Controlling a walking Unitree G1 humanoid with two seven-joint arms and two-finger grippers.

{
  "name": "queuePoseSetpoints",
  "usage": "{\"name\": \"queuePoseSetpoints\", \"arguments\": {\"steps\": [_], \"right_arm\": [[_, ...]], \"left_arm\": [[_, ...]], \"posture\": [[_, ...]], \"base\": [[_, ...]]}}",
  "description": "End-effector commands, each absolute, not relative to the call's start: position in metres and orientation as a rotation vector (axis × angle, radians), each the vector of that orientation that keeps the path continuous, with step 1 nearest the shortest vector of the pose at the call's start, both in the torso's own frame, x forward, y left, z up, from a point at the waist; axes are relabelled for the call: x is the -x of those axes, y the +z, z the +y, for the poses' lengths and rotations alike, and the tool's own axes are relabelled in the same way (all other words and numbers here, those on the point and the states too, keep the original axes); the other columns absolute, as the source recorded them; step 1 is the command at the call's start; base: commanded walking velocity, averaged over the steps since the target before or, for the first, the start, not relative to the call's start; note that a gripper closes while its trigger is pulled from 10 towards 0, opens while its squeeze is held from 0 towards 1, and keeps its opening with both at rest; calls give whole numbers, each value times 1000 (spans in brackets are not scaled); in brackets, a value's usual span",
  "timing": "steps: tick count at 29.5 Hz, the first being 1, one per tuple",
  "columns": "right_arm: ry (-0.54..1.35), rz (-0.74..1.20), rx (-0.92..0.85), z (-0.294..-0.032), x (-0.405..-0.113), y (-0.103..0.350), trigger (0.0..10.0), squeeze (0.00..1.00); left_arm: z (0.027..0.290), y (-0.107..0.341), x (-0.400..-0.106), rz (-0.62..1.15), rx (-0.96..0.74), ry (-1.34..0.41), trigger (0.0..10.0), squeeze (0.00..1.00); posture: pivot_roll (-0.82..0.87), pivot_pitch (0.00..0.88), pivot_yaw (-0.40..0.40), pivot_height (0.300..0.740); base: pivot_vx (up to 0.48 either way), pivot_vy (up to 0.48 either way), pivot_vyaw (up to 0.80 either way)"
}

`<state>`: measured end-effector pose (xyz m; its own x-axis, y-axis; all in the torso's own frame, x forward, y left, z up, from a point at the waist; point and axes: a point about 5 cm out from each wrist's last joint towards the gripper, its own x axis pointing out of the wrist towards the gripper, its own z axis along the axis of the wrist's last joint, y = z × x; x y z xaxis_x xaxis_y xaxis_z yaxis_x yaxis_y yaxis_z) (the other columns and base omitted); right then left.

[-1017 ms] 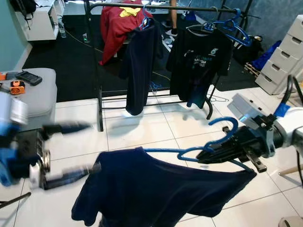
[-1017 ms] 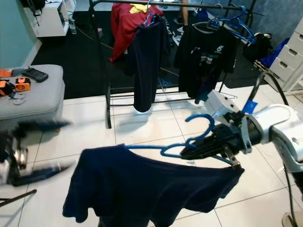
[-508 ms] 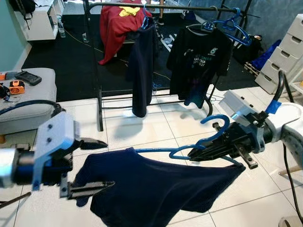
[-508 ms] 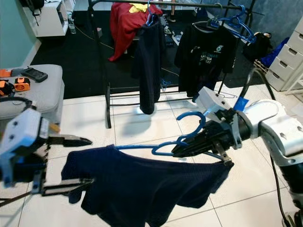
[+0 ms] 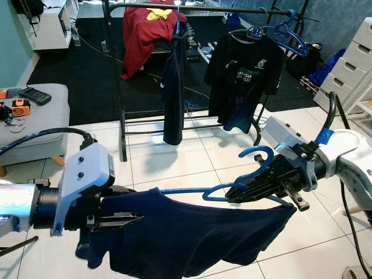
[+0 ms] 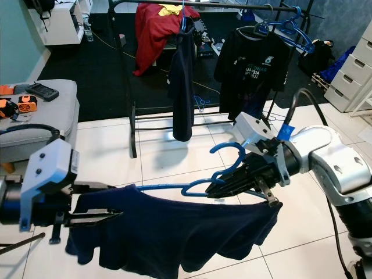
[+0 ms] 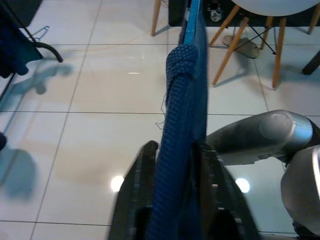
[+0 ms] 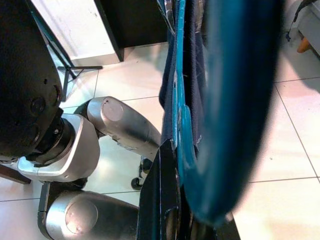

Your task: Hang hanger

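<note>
A blue hanger (image 5: 256,156) carries a navy shirt (image 5: 197,238), held low over the white tiles. My right gripper (image 5: 231,197) is shut on the hanger just below its hook, at the shirt's neck. My left gripper (image 5: 135,204) is at the shirt's left shoulder. In the left wrist view the navy fabric (image 7: 177,150) fills the gap between both fingers (image 7: 140,185). The clothes rack's black rail (image 5: 221,10) runs across the far top, well beyond the hanger.
A red garment lies draped behind the rack; on the rail hang a narrow navy garment (image 5: 172,87), a black T-shirt (image 5: 244,75) and spare blue hangers (image 5: 285,29). A grey ottoman (image 5: 35,116) with small devices stands at left, white drawers (image 5: 349,64) at right.
My left gripper moved right to the shirt's left shoulder and its fingers are still partly open around the fabric. The right gripper with the hanger shifted slightly left.
</note>
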<state>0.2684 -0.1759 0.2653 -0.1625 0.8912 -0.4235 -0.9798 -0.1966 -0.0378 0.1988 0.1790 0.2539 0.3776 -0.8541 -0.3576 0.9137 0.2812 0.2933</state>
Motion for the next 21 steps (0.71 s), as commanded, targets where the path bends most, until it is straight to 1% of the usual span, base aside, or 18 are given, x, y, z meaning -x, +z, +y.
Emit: {"name": "queuePoseSetpoints", "arguments": {"steps": [1, 6, 12, 13, 14, 21], "right_arm": [[1754, 261, 437, -172, -266, 269, 10000, 0], [1746, 252, 437, -169, -267, 267, 10000, 0], [1717, 255, 415, -169, -269, 265, 10000, 0], [1704, 248, 384, -169, -271, 267, 10000, 247], [1694, 243, 361, -170, -272, 268, 10000, 1000], [1642, 248, 341, -180, -276, 268, 10000, 1000]], "left_arm": [[178, 252, -197, 176, -528, -1200, 0, 0], [174, 253, -201, 153, -512, -1199, 0, 0], [176, 256, -204, 116, -472, -1182, 0, 0], [178, 257, -205, 114, -471, -1175, 0, 0], [180, 257, -205, 114, -471, -1170, 0, 0], [188, 262, -206, 103, -464, -1145, 0, 0]], "posture": [[-101, 117, -52, 740], [-98, 120, -52, 740], [-99, 122, -50, 740], [-99, 123, -49, 740], [-99, 123, -49, 740], [-99, 124, -50, 740]], "base": [[0, 0, 0], [0, 0, 0], [0, 0, 0], [0, 0, 0], [0, 0, 0], [0, 0, 0]]}}
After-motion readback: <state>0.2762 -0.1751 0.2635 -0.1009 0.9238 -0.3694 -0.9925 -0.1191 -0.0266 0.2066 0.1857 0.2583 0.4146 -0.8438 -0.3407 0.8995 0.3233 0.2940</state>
